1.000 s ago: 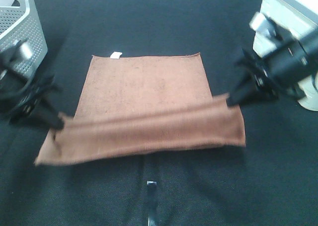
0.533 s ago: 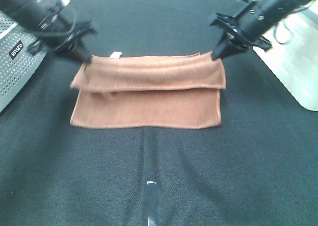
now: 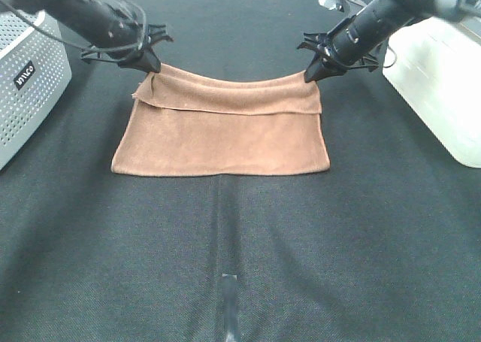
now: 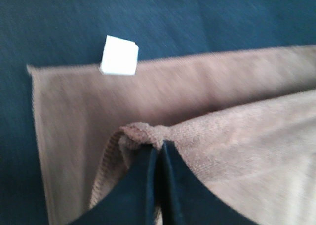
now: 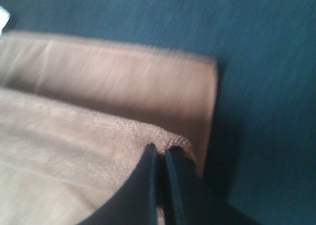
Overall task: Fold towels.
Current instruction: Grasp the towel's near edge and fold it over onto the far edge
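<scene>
The reddish-brown towel lies on the black cloth, its near half doubled over toward the far edge. My left gripper is shut on the folded layer's left corner, held just above the far edge. My right gripper is shut on the right corner. In the left wrist view the shut fingers pinch the towel corner, with the lower layer and its white tag beyond. In the right wrist view the shut fingers pinch the other corner over the lower layer.
A grey perforated basket stands at the left edge. A white bin stands at the right. A small metal piece lies on the black cloth near the front.
Both grippers have carried the towel's near edge up and over to the far side. The top layer now nearly reaches the far edge, hiding the white tag from above.
</scene>
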Tool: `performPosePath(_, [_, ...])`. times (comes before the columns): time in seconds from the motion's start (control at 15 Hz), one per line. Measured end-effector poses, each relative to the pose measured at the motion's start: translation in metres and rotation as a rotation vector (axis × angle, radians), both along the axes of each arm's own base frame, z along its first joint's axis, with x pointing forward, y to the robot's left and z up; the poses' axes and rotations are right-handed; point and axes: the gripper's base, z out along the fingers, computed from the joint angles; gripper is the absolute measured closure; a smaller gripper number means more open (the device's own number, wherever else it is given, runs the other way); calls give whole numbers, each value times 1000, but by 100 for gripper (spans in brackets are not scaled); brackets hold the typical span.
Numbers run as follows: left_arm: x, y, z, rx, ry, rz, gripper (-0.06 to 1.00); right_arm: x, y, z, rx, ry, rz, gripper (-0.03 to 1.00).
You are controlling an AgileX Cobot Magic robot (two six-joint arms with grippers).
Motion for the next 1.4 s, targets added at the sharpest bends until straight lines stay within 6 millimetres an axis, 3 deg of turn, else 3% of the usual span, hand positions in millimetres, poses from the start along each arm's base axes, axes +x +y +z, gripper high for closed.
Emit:
performPosePath(0.27, [14, 3, -20, 14, -84, 55, 94, 14, -3, -12, -20, -96, -56, 97])
performPosePath(0.4, [17, 3, -21, 7, -109, 75, 88, 14, -4, -19, -22, -90, -60, 92])
performPosePath(0.53, [19, 3, -19, -30, -130, 104, 62, 15, -4, -20, -18, -93, -68, 67])
performPosePath(0.67, [18, 2, -19, -39, -117, 102, 23, 11, -3, -19, -11, -49, -59, 33])
performPosePath(0.73, [16, 2, -19, -20, -90, 75, 7, 7, -2, -16, -20, -9, -32, 23])
performPosePath(0.93, [2, 3, -8, 70, 9, -18, 2, -7, 0, 2, -16, 107, 20, 20])
performPosePath(1.2, [-20, 4, -13, 62, 291, -12, 2, -26, 1, -1, -12, 318, 63, 20])
performPosePath(1.4, [-40, 8, -3, 68, 398, 32, 2, -40, -2, 4, -19, 381, 32, 21])
